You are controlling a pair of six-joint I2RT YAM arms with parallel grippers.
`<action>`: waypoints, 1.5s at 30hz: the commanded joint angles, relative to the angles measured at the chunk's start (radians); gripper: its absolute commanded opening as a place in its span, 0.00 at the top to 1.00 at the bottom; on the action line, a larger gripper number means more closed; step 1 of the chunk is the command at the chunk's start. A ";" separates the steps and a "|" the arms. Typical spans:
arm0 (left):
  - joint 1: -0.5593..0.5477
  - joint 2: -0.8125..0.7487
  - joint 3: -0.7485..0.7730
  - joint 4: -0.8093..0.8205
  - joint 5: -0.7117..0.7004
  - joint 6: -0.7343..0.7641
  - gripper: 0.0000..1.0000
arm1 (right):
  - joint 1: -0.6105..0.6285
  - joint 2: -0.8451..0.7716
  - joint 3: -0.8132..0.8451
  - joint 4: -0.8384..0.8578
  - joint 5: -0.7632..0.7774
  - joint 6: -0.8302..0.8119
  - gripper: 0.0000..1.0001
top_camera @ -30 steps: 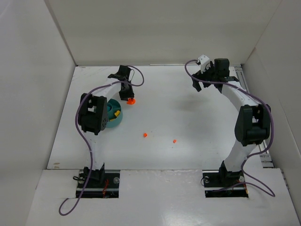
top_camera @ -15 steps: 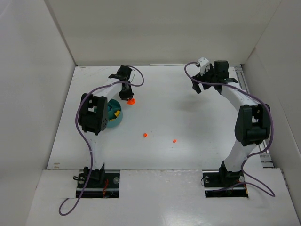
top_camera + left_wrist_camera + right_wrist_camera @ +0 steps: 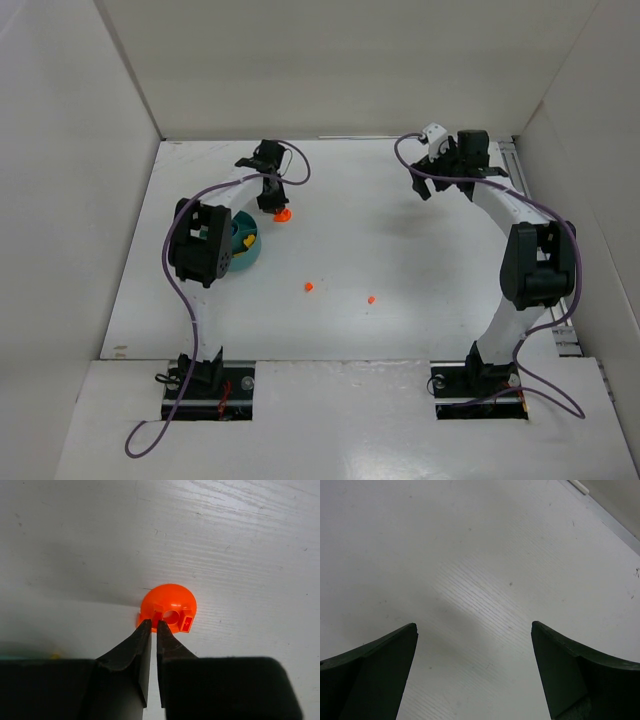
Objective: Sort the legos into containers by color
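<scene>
Orange lego [image 3: 167, 609] in left fingers [image 3: 134, 652] lies beside dish [image 3: 250, 256].

A white desk [image 3: 400, 250] with faint wood grain sits boxed in by plain white walls [image 3: 340, 70] (back, left and right). Soft, even light leaves only pale shadows.

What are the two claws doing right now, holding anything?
Left gripper: nearly closed, pinching the near rim of the orange round lego.
Right gripper: wide open, holding nothing.

The left arm [image 3: 197, 250] hides part of the teal dish [image 3: 252, 258].
</scene>
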 commanded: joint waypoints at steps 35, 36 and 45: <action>-0.048 -0.037 0.115 -0.065 -0.030 -0.029 0.67 | -0.055 -0.042 -0.041 0.055 -0.087 -0.045 0.00; -0.048 -0.024 0.115 -0.065 -0.039 -0.029 0.67 | -0.055 -0.042 -0.041 0.055 -0.078 -0.045 0.00; -0.048 0.023 0.126 -0.087 -0.060 -0.029 0.68 | -0.064 -0.042 -0.041 0.046 -0.078 -0.054 0.00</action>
